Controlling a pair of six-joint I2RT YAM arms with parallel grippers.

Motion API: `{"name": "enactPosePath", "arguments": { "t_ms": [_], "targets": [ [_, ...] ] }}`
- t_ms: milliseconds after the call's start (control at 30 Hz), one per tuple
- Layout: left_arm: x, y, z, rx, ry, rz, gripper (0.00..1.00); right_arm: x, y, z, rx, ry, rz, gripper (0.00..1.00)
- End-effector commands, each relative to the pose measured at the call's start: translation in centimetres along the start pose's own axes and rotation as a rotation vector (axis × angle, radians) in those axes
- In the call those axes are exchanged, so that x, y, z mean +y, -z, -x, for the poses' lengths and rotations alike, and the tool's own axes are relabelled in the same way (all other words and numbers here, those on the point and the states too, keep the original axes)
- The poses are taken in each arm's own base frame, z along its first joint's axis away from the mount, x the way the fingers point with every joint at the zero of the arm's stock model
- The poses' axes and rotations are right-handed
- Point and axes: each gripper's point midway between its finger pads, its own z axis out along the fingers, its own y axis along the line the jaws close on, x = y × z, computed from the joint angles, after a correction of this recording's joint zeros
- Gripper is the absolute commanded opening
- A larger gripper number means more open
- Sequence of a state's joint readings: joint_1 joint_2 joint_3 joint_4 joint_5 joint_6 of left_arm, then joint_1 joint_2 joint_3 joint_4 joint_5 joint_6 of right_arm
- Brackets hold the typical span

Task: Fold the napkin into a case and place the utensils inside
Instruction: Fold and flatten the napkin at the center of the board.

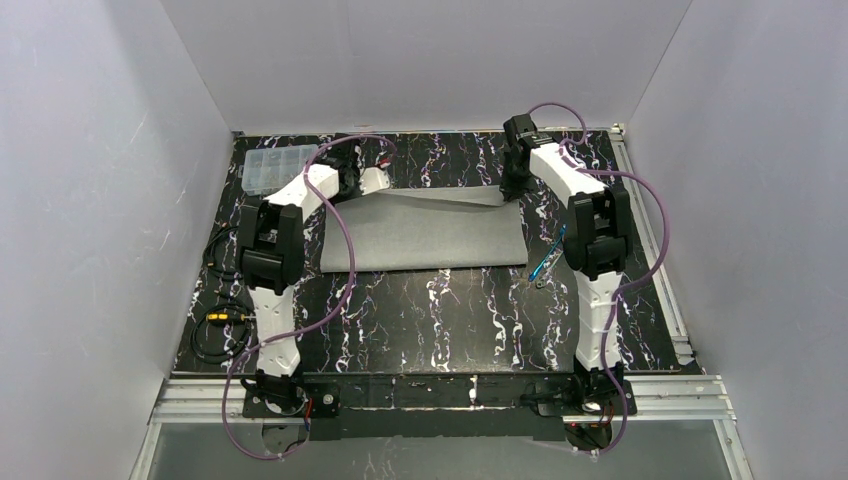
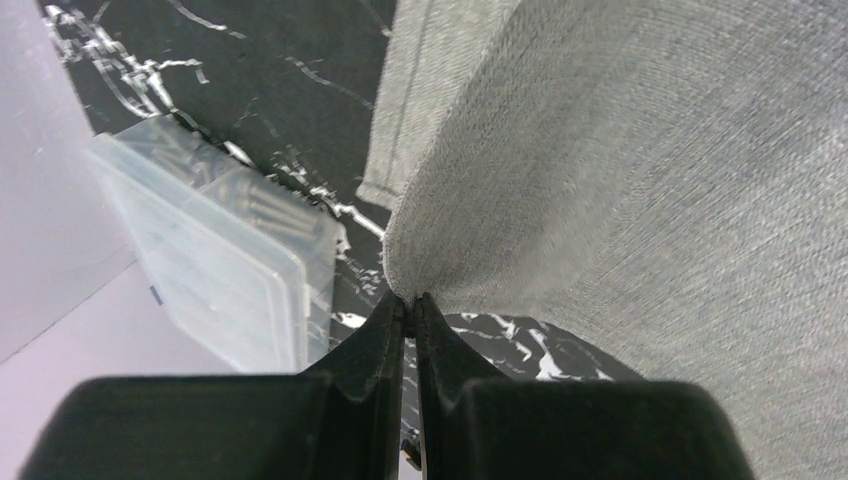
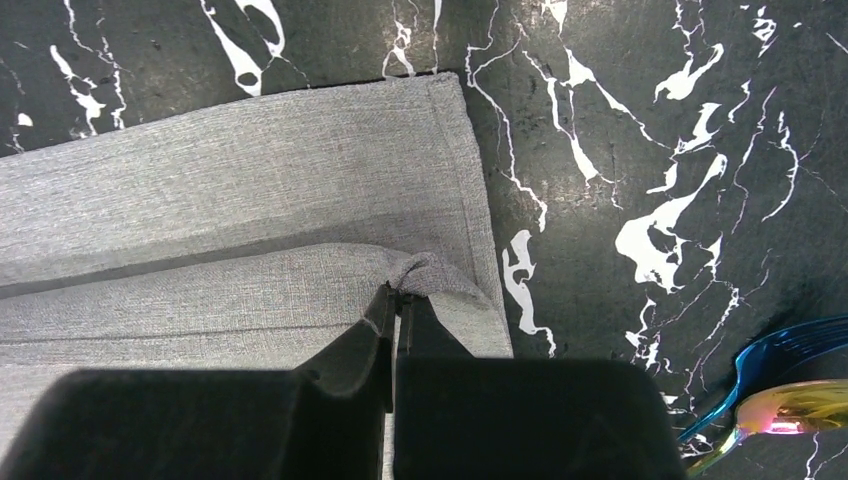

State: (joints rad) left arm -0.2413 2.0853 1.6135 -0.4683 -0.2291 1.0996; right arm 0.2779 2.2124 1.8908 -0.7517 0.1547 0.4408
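Observation:
The light-grey napkin lies on the black marbled table, its upper layer lifted off the surface at both far corners. My left gripper is shut on the napkin's far left corner, and the cloth hangs up from that pinch. At the far right corner, my right gripper is shut on a bunched tip of the napkin, above a folded-over layer. The utensils, a blue fork and a gold-pink spoon, lie on the table to the right of the napkin.
A clear plastic compartment box stands at the far left corner, close to the left gripper. Purple cables loop over both arms. Black cables with a yellow plug lie at the left edge. White walls enclose the table.

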Motion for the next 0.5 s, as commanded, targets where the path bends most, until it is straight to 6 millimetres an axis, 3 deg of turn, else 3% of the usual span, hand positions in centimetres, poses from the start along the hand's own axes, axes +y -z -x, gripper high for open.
{"name": "enactPosePath", "arguments": {
  "t_ms": [0, 200, 300, 433, 467],
  "targets": [
    [-0.1, -0.2, 0.0, 0.003, 0.016, -0.013, 0.00, 0.2, 0.6, 2.5, -0.067, -0.012, 0.009, 0.01],
    [0.2, -0.5, 0.1, -0.001, 0.032, 0.022, 0.01, 1.3, 0.2, 2.8, -0.063, -0.038, 0.059, 0.04],
    [0.8, -0.4, 0.1, -0.003, 0.042, 0.060, 0.09, 2.1, 0.7, 3.7, -0.095, -0.048, 0.099, 0.23],
    [1.7, -0.3, 0.2, -0.005, 0.055, 0.106, 0.10, 2.8, 1.6, 5.3, -0.145, -0.054, 0.125, 0.34],
    [1.9, -0.2, 0.3, -0.007, 0.056, 0.114, 0.10, 2.9, 1.7, 5.6, -0.153, -0.051, 0.126, 0.43]
  ]
}}
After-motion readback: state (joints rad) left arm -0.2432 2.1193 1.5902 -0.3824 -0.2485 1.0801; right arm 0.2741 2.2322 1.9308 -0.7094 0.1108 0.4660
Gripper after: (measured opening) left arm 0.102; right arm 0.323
